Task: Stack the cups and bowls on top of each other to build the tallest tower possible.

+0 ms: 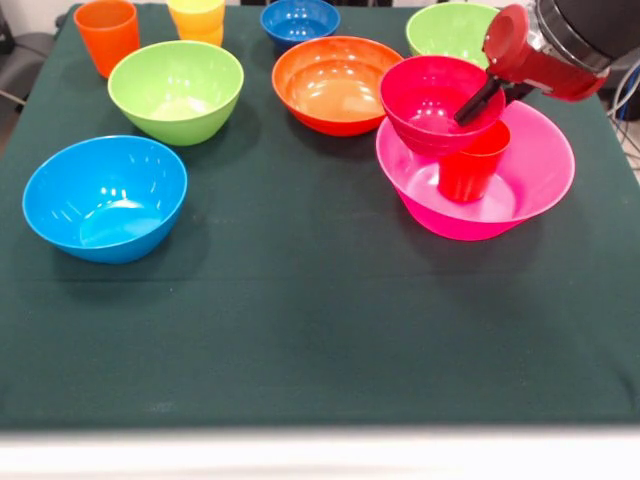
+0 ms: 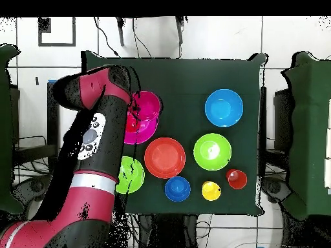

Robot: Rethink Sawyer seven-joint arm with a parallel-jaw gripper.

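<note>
The tower stands at the right of the front view. The big pink bowl [image 1: 540, 160] holds the red tumbler [image 1: 468, 172], and the small crimson bowl [image 1: 425, 95] is held above the big pink bowl, tilted a little. My gripper [image 1: 482, 106] comes in from the upper right and holds the crimson bowl by its right rim. In the overhead view the arm [image 2: 97, 123] covers only the left part of the tower; the crimson bowl and parts of the tumbler and the pink bowl [image 2: 152, 106] show.
An orange bowl [image 1: 335, 85] lies just left of the tower, and a lime bowl [image 1: 452, 30] lies behind it. Further left are a second lime bowl [image 1: 176, 90] and a light blue bowl [image 1: 105, 197]. At the back stand a dark blue bowl [image 1: 299, 20], a yellow cup [image 1: 198, 20] and an orange cup [image 1: 107, 35].
</note>
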